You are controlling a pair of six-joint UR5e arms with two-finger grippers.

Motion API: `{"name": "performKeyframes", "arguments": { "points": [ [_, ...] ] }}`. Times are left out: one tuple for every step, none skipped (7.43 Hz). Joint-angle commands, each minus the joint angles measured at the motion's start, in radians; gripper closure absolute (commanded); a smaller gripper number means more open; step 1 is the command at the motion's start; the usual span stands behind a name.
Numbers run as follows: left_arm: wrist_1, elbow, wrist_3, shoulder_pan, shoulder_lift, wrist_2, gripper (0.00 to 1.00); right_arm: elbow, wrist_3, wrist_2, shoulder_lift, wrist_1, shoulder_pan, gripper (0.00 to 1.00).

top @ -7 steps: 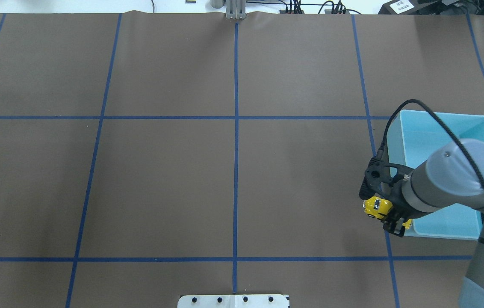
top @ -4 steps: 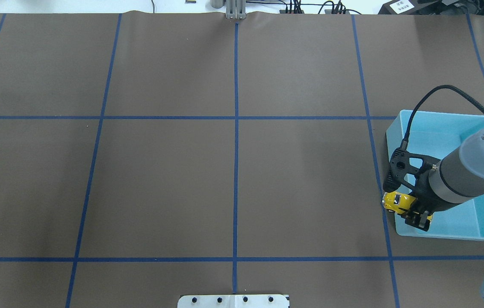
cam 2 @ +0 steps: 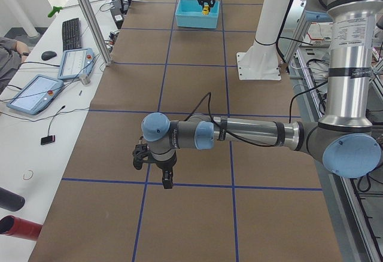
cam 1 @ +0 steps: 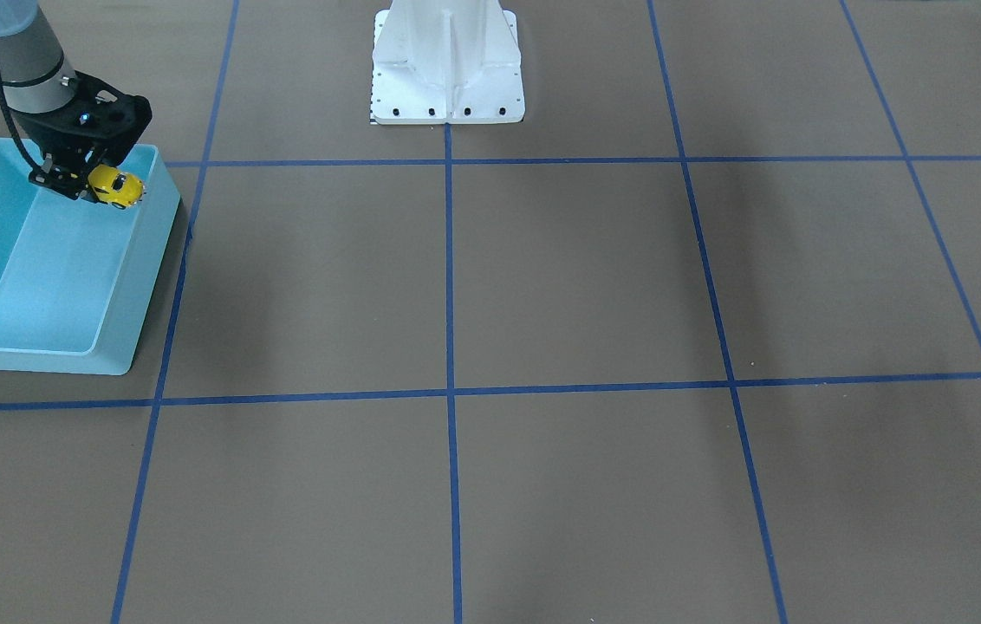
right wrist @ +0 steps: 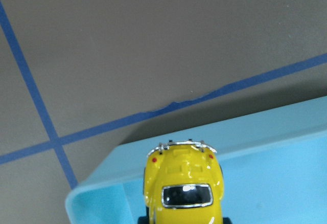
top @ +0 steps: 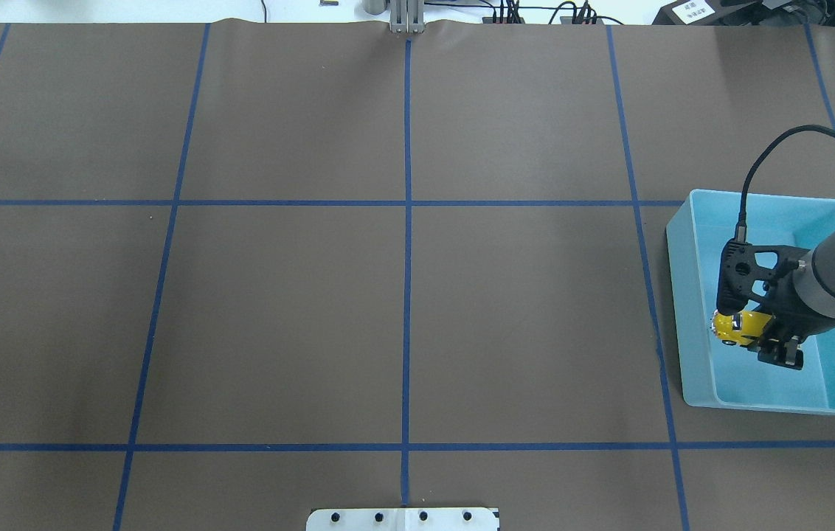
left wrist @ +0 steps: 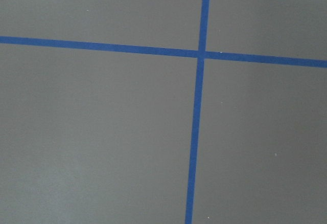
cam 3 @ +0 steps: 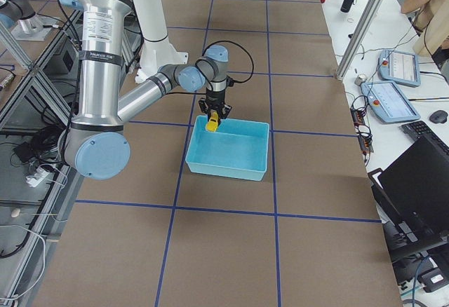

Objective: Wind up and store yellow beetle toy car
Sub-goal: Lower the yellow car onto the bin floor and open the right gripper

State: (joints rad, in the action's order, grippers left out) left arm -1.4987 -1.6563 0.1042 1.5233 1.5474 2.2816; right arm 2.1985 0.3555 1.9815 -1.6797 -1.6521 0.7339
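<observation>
Over by the right edge of the counter, the right hand is clamped on the yellow beetle toy car, one finger on each flank. The car hangs inside the light blue bin, just within the wall that faces the middle of the counter and toward the corner nearest the robot's base. It looks to be up near rim height, clear of the bin's floor. From the wrist camera, one rounded end of the car, with its dark window and chrome bumper, points out across that wall toward the blue tape lines.

Well apart, at the counter's left end, the left hand points straight down above a crossing of tape lines. I cannot tell from here whether it is wide or closed.
</observation>
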Motion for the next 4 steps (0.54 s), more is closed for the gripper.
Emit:
{"name": "performKeyframes", "arguments": {
  "points": [
    [0.0,0.0,0.002,0.0,0.002,-0.027,0.0,-0.067,0.095,0.01,-0.015,0.026,0.05,1.0],
    [0.0,0.001,0.002,0.0,0.003,-0.027,0.0,-0.151,0.099,0.023,-0.008,0.117,0.07,1.0],
    [0.0,0.004,0.0,0.0,0.003,-0.027,0.0,-0.225,0.099,0.052,-0.009,0.214,0.07,1.0],
    [0.0,0.01,0.0,0.0,0.003,-0.027,0.0,-0.245,0.091,0.056,-0.008,0.238,0.068,1.0]
  ]
}}
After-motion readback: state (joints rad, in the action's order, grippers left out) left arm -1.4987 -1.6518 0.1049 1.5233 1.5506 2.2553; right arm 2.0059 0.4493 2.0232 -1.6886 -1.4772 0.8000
